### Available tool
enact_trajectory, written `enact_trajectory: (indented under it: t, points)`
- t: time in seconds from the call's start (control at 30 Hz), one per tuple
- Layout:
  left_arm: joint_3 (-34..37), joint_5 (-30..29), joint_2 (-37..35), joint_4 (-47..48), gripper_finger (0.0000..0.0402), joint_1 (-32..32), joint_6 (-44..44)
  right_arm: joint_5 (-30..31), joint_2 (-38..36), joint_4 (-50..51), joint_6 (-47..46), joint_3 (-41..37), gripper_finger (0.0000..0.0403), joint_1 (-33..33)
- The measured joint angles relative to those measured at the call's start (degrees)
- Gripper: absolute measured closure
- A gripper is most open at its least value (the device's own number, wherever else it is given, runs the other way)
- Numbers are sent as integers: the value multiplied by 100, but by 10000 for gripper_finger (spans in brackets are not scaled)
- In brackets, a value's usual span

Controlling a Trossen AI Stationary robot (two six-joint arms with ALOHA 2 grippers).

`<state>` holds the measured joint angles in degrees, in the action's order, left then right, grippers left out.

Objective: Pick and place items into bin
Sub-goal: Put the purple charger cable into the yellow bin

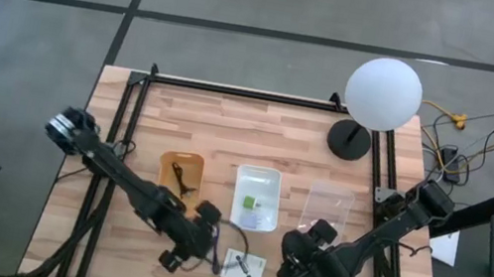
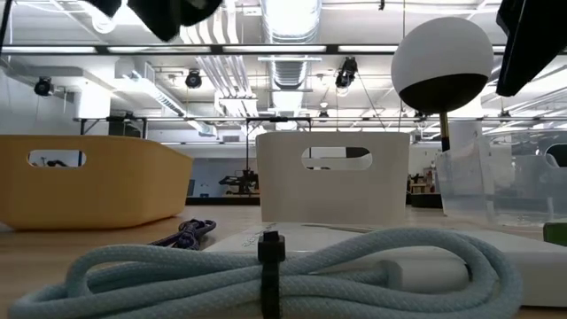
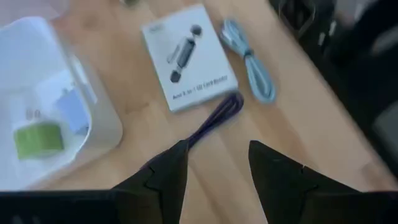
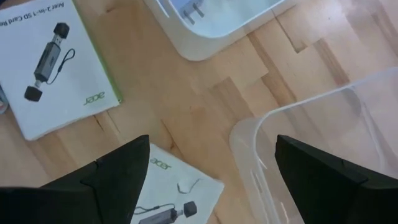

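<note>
Purple strap (image 3: 214,118) lies flat on the wood just ahead of the left gripper (image 3: 217,163), its near end running behind the left one of the two dark fingers; jaws parted, nothing between them, no contact with the strap visible. Beyond the strap's far end sits a white card (image 3: 185,57) with a dark printed object, strap touching or just beside its near edge, can't tell which; pale blue coiled cable (image 3: 250,60) lies just past that card, apart from it. To one side of the left jaws stands the white bin (image 3: 102,121), holding a green block (image 3: 37,138) and a pale blue-and-white item, not readable.

Right gripper (image 4: 211,168) hovers over bare wood with jaws wide open, empty; one finger is over the corner of a second white card (image 4: 180,186), the other over the rim of the clear bin (image 4: 249,149). Ahead of these jaws: the first card again, and the white bin's corner.

High view: orange bin (image 1: 180,176) holds a dark cable (image 1: 182,183); white bin centre, clear bin beside it; both arms low at the table's near edge. White globe lamp (image 1: 383,93) stands at the far side of the table (image 1: 229,126).
</note>
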<state>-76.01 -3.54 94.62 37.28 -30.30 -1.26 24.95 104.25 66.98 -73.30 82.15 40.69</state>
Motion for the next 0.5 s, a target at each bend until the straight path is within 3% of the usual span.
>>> enact_trajectory:
  t: [0.2,0.5]
  points:
    - [-689,-32,816,-14,247,-83,-2030,-173,0,-6,-18,0,74,2]
    - [-745,-318,1633,120,247,-64,-3234,-274,0,3,-152,-2,74,2]
